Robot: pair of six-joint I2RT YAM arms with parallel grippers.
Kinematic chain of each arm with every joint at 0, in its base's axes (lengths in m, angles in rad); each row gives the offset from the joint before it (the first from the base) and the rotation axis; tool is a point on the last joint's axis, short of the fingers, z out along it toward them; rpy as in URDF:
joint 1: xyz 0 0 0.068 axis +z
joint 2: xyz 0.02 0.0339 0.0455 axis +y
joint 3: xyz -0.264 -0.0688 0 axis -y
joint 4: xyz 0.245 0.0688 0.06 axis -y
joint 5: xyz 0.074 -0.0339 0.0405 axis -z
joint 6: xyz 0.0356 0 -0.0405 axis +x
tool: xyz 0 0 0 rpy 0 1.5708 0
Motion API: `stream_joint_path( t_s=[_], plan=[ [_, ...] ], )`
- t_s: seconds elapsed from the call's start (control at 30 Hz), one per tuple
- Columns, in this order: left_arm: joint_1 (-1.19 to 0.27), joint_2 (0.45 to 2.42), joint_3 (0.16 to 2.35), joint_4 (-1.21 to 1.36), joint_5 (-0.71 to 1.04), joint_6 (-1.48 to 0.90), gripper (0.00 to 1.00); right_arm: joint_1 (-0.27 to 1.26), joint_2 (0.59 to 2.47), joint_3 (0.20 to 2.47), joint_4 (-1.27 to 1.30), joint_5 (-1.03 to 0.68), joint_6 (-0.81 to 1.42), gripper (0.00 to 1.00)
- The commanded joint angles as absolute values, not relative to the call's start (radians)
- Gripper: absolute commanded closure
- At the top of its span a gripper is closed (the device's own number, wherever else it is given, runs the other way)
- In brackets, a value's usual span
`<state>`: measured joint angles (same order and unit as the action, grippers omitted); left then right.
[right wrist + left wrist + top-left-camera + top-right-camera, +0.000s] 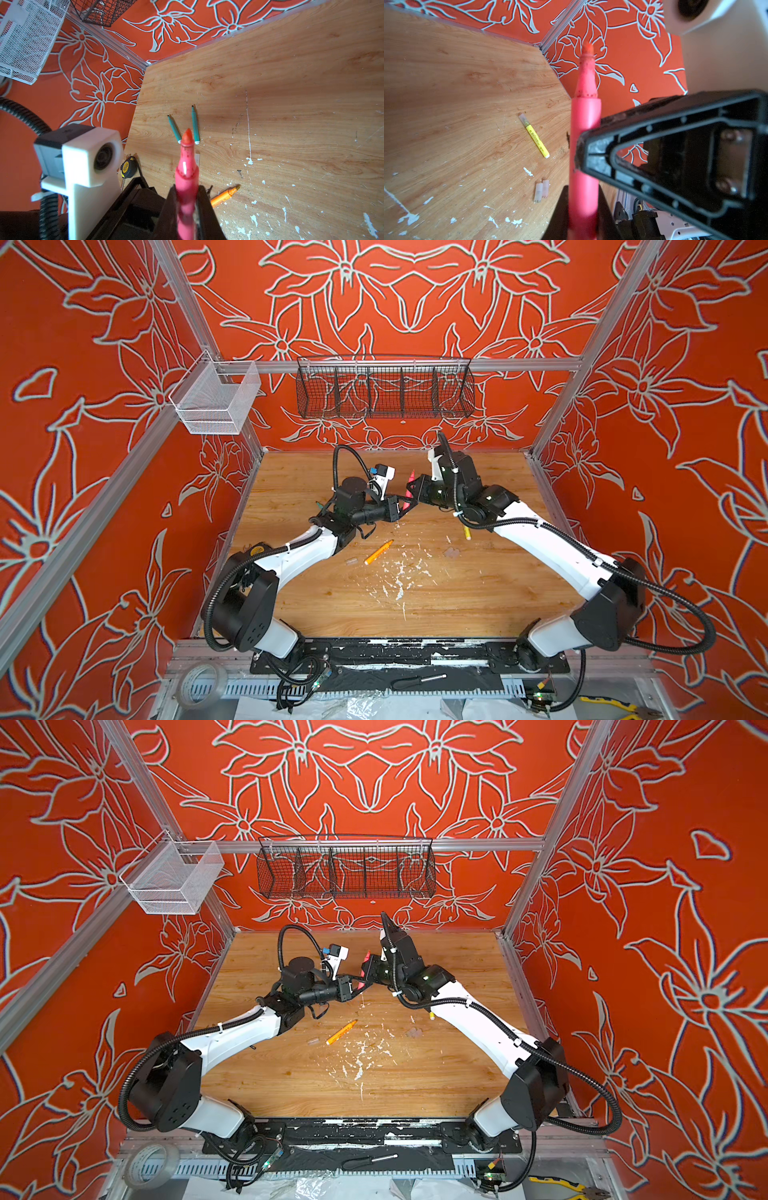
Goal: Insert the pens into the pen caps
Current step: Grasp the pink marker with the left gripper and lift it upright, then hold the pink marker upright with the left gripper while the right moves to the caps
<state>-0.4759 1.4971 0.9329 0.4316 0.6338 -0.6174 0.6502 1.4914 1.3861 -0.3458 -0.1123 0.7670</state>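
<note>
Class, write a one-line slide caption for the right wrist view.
Right gripper clamps the pink pen above two teal pens on the table.

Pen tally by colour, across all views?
teal pens: 2
pink pen: 1
yellow pen: 1
orange pen: 1
Total: 5

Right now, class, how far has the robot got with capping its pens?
Done: the yellow pen wears a clear cap. In hand: the pink pen, uncapped, is clamped by both grippers' jaws. Left: the orange pen and two green pens lie bare; at least three loose caps wait on the table.
</note>
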Motion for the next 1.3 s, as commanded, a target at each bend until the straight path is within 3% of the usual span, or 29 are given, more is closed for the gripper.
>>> stream_joint_path(
  t_s=[0.0, 0.07, 0.13, 0.2, 0.33, 0.47, 0.63, 0.8, 1.27],
  plan=[
    [-0.462, 1.483, 0.935, 0.475, 0.645, -0.612, 1.00, 0.656, 1.458, 1.364, -0.336, -0.103, 0.793, 0.94],
    [-0.462, 1.480, 0.935, 0.473, 0.649, -0.594, 1.00, 0.655, 1.451, 1.366, -0.341, -0.102, 0.783, 0.88],
    [-0.462, 1.477, 0.938, 0.451, 0.635, -0.563, 1.00, 0.656, 1.436, 1.373, -0.354, -0.096, 0.765, 0.74],
    [-0.462, 1.472, 0.953, 0.394, 0.614, -0.515, 1.00, 0.655, 1.412, 1.385, -0.382, -0.072, 0.741, 0.66],
    [-0.462, 1.453, 0.980, 0.302, 0.570, -0.421, 1.00, 0.652, 1.338, 1.390, -0.488, 0.056, 0.688, 0.60],
    [-0.469, 1.415, 0.969, 0.294, 0.550, -0.348, 1.00, 0.631, 1.265, 1.345, -0.626, 0.200, 0.686, 0.60],
    [-0.514, 1.349, 0.922, 0.312, 0.503, -0.221, 1.00, 0.576, 1.216, 1.210, -0.750, 0.237, 0.717, 0.65],
    [-0.603, 1.292, 0.910, 0.255, 0.448, -0.049, 1.00, 0.471, 1.197, 1.015, -0.703, 0.049, 0.766, 0.64],
    [-0.741, 1.143, 0.759, 0.432, 0.147, 0.062, 1.00, 0.428, 1.400, 0.902, -0.593, -0.021, 0.824, 0.61]
  ],
)
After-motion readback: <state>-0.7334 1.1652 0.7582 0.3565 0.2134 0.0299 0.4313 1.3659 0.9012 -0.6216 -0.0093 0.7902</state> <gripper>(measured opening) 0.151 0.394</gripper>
